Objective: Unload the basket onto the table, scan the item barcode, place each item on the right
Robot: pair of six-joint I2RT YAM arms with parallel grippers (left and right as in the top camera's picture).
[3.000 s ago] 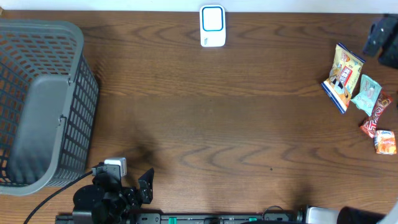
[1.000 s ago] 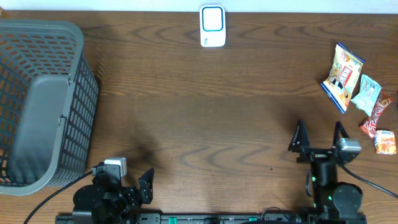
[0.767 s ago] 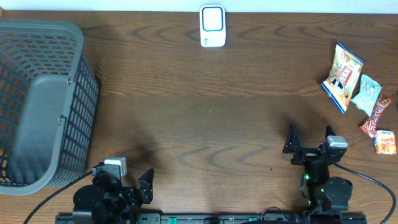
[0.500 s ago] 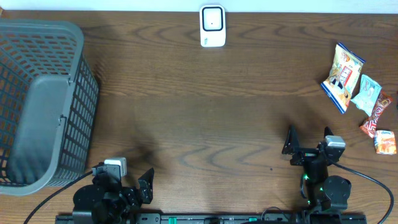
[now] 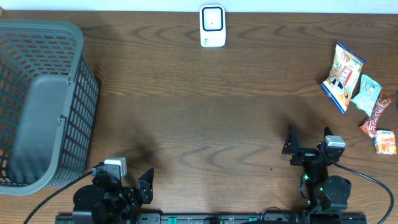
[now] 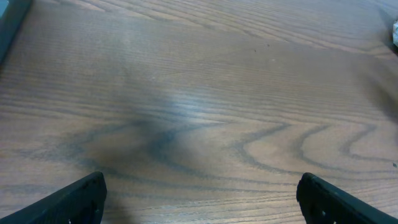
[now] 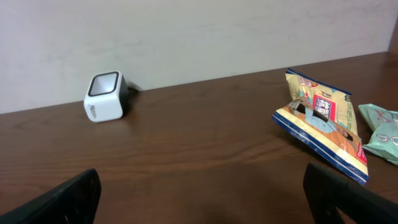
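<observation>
Both my arms are at the bottom edge. Left gripper is lower left, near the grey plastic mesh basket. Right gripper is lower right. Both sets of jaws are spread wide, gripping nothing. Open brown wooden table fills mid-frame up to the white box scanner at top centre, window up. Yellow-and-blue snack bag lies upper right near the frame edge, long axis roughly up-down, slightly tilted. Teal packet, red bar and orange packet trail below it.
</observation>
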